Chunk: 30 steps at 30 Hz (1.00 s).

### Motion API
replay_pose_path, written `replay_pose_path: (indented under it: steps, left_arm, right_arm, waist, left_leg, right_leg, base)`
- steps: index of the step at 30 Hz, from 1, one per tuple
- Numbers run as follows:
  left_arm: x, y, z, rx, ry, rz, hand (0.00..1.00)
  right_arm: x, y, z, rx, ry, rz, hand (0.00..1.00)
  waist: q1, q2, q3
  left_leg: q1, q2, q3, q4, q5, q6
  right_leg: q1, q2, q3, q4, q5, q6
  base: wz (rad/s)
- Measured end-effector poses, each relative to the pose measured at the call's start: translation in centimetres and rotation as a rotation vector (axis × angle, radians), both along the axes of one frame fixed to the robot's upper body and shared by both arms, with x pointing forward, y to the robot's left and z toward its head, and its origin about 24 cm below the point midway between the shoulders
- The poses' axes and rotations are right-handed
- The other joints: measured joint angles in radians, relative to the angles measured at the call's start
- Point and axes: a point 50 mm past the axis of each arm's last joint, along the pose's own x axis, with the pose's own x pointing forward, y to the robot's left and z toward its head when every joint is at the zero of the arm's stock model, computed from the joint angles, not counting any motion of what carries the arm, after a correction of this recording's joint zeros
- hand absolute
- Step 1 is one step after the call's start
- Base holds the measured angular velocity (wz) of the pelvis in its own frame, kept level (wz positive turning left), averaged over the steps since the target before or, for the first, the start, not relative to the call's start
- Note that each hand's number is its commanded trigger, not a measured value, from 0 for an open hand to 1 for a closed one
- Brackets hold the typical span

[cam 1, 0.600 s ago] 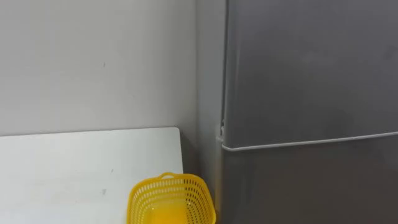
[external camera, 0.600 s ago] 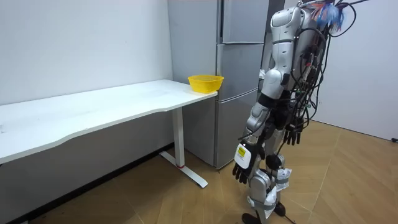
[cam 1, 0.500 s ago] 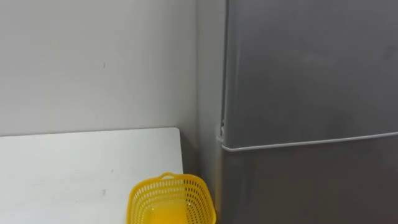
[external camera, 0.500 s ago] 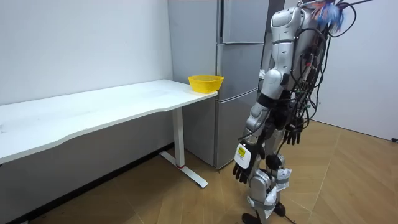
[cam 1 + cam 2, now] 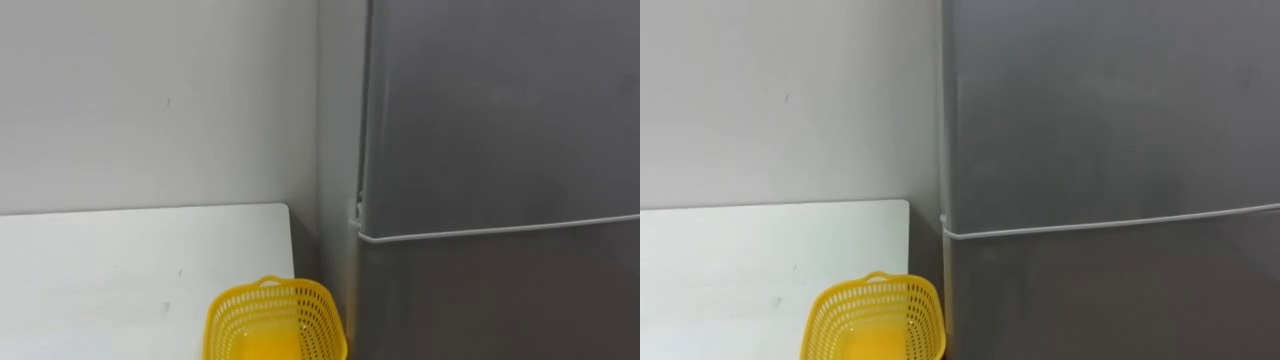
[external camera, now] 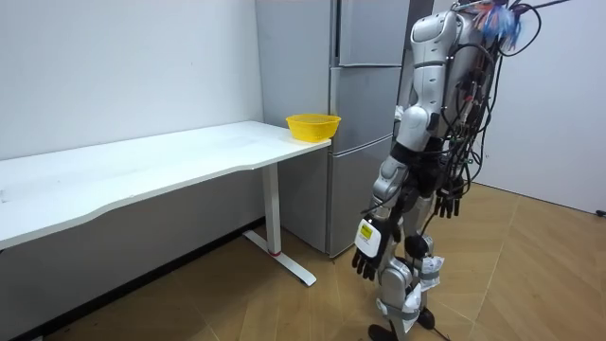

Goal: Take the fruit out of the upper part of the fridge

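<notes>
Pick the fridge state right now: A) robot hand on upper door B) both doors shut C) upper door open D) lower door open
B: the fridge has its doors flush with only a thin seam between them, and the left hand and right hand hang open at the robot's sides.

The fridge (image 5: 500,150) occupied the right half of the eye view, its upper door (image 5: 500,110) above the lower one. The table (image 5: 120,260) stood at lower left, backed against the wall (image 5: 150,100), with its end just beside the fridge. The basket (image 5: 275,320) sat on the table's right end at bottom centre. In the room view, the robot stood before the fridge at centre right.
</notes>
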Motion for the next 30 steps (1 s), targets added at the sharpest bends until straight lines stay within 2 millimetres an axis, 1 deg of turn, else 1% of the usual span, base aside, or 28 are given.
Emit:
replay_pose_path:
  steps: [6, 9, 12, 15, 18, 19, 20, 21, 23, 24, 25, 26, 27, 28, 30]
  left_arm:
    - [-0.3, 0.0, 0.0, -0.002, 0.017, 0.006, 0.0]
    - [-0.4, 0.0, 0.0, 0.001, 0.02, 0.02, 0.0]
    - [-0.5, 0.1, 0.0, 0.029, 0.0, 0.106, 0.0]
    - [-0.7, 0.3, 0.0, 0.079, -0.02, 0.198, 0.0]
    - [-0.8, 0.6, 0.2, 0.153, -0.058, 0.384, 0.0]
    - [-0.7, 1.0, 0.3, 0.198, -0.089, 0.49, 0.0]
    - [-0.1, 1.6, 0.6, 0.245, -0.139, 0.624, 0.0]
    - [0.2, 1.9, 0.7, 0.269, -0.167, 0.685, 0.0]
    - [1.7, 3.3, 1.4, 0.361, -0.287, 0.911, 0.0]
    - [1.8, 3.6, 1.6, 0.385, -0.305, 0.951, 0.0]
    - [2.4, 4.2, 1.9, 0.423, -0.348, 1.026, 0.0]
    - [3.3, 4.8, 2.4, 0.455, -0.403, 1.097, 0.0]
    - [3.5, 5.2, 2.8, 0.474, -0.429, 1.124, 0.0]
    - [4.1, 5.8, 3.5, 0.508, -0.483, 1.175, 0.0]
    - [5.4, 6.6, 4.8, 0.561, -0.576, 1.225, 0.0]
  right_arm:
    - [0.0, 0.0, 0.0, 0.002, -0.003, -0.015, 0.0]
    - [0.1, 0.1, 0.0, 0.003, -0.006, -0.02, 0.0]
    - [0.0, -0.1, 0.0, -0.025, -0.005, -0.029, 0.0]
    - [0.1, -0.4, 0.1, -0.05, -0.013, -0.045, 0.0]
    - [0.3, -0.5, 0.1, -0.074, -0.027, -0.058, 0.0]
    - [0.3, -0.6, 0.1, -0.081, -0.03, -0.066, 0.0]
    - [0.3, -0.8, 0.1, -0.092, -0.037, -0.092, 0.0]
    - [0.2, -0.8, 0.2, -0.101, -0.041, -0.105, 0.0]
    - [0.1, -1.2, 0.2, -0.135, -0.055, -0.161, 0.0]
    - [0.1, -1.3, 0.2, -0.142, -0.059, -0.164, 0.0]
    - [0.1, -1.4, 0.3, -0.153, -0.066, -0.166, 0.0]
    - [0.2, -1.5, 0.3, -0.159, -0.075, -0.165, 0.0]
    - [0.2, -1.5, 0.3, -0.162, -0.079, -0.167, 0.0]
    - [0.2, -1.5, 0.3, -0.167, -0.09, -0.172, 0.0]
    - [0.5, -1.6, 0.3, -0.177, -0.111, -0.169, 0.0]
  waist:
    - [0.0, 0.0, 0.0001]
    - [-0.001, 0.001, 0.0005]
    - [-0.002, 0.001, 0.0007]
    - [0.001, 0.004, 0.0003]
    - [0.001, 0.005, -0.0002]
    - [0.002, 0.005, -0.0003]
    - [0.009, 0.008, -0.0015]
    - [0.015, 0.008, -0.0012]
    - [0.035, 0.013, -0.0026]
    - [0.043, 0.016, -0.0038]
    - [0.057, 0.021, -0.005]
    - [0.059, 0.023, -0.0054]
    - [0.059, 0.023, -0.0055]
    - [0.057, 0.024, -0.0054]
    - [0.062, 0.031, -0.0098]
  left_leg:
    - [0.003, 0.0, -0.001, -0.001, 0.0, 0.0]
    - [0.014, -0.001, -0.007, -0.003, 0.0, 0.0]
    - [0.016, -0.005, -0.021, -0.006, -0.001, 0.001]
    - [0.018, -0.005, -0.023, -0.006, -0.001, 0.001]
    - [0.019, -0.006, -0.025, 0.0, -0.001, 0.001]
    - [0.017, -0.008, -0.031, 0.001, -0.001, 0.001]
    - [0.016, -0.006, -0.032, 0.001, -0.001, 0.001]
    - [0.016, -0.005, -0.032, 0.001, -0.001, 0.001]
    - [0.02, -0.005, -0.032, 0.0, -0.001, 0.001]
    - [0.021, -0.005, -0.031, -0.001, -0.001, 0.001]
    - [0.023, -0.007, -0.03, -0.001, -0.001, 0.001]
    - [0.025, -0.008, -0.03, -0.004, -0.001, 0.001]
    - [0.025, -0.008, -0.03, -0.005, -0.001, 0.001]
    - [0.025, -0.008, -0.03, -0.006, -0.001, 0.001]
    - [0.021, -0.01, -0.03, -0.008, -0.001, 0.001]
  right_leg:
    - [0.003, 0.0, -0.002, -0.002, 0.0, 0.0]
    - [0.017, -0.003, -0.013, -0.004, -0.002, 0.0]
    - [0.025, -0.004, -0.017, -0.005, -0.007, 0.002]
    - [0.029, -0.005, -0.022, -0.007, -0.007, 0.002]
    - [0.031, -0.005, -0.025, -0.008, -0.006, 0.002]
    - [0.031, -0.006, -0.033, -0.008, -0.006, 0.002]
    - [0.031, -0.007, -0.036, -0.01, -0.006, 0.002]
    - [0.032, -0.006, -0.036, -0.01, -0.006, 0.001]
    - [0.037, -0.005, -0.035, -0.013, -0.006, 0.001]
    - [0.037, -0.004, -0.034, -0.012, -0.006, 0.001]
    - [0.037, -0.004, -0.031, -0.01, -0.006, 0.001]
    - [0.035, -0.004, -0.03, -0.002, -0.007, 0.001]
    - [0.035, -0.004, -0.03, -0.003, -0.007, 0.001]
    - [0.031, -0.004, -0.029, -0.003, -0.007, 0.0]
    - [0.028, -0.004, -0.028, -0.004, -0.007, 0.0]
  base:
    - [0.01]
    - [0.06]
    - [0.11]
    - [0.05]
    - [0.01]
    - [0.08]
    - [0.08]
    - [0.0]
    - [0.0]
    - [-0.04]
    - [-0.06]
    - [-0.05]
    - [0.0]
    - [0.0]
    - [-0.02]
